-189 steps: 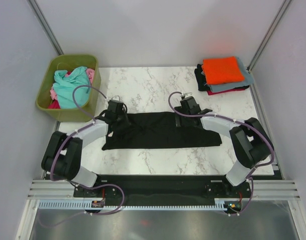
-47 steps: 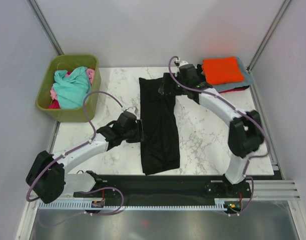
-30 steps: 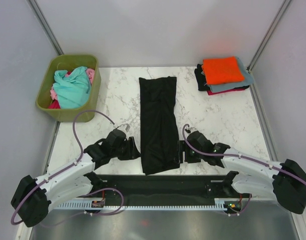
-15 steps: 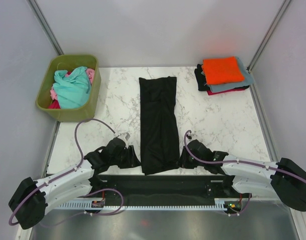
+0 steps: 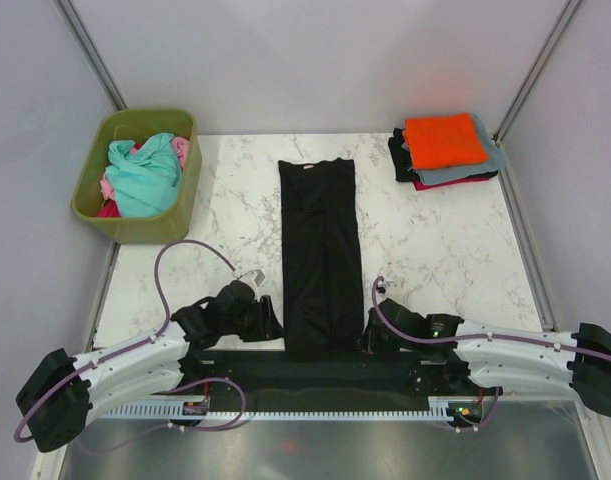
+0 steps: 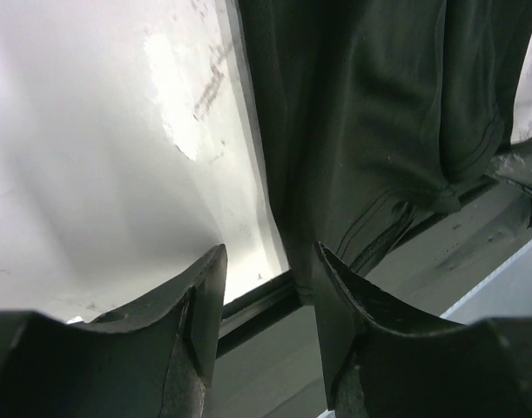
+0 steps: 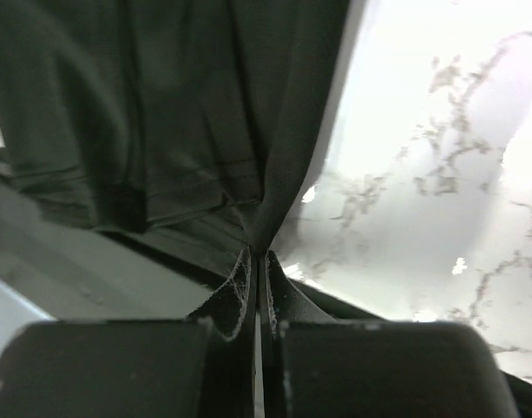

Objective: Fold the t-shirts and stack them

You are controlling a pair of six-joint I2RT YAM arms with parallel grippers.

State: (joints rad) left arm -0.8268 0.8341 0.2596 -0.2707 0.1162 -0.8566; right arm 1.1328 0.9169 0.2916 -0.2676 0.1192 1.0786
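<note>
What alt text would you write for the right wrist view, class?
The right pincer is shut on a pinched edge of the black t-shirt. The white marbled tabletop shows to the right of the cloth.

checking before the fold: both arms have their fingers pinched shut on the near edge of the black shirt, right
Not both. The right fingers are pinched shut on the near edge of the black shirt, but the left wrist view shows the left fingers open, not gripping it.

Matt black cloth t-shirt (image 5: 320, 255) lies on a glossy marble-look table (image 5: 435, 250); the olive tub (image 5: 135, 228) looks smooth plastic.
</note>
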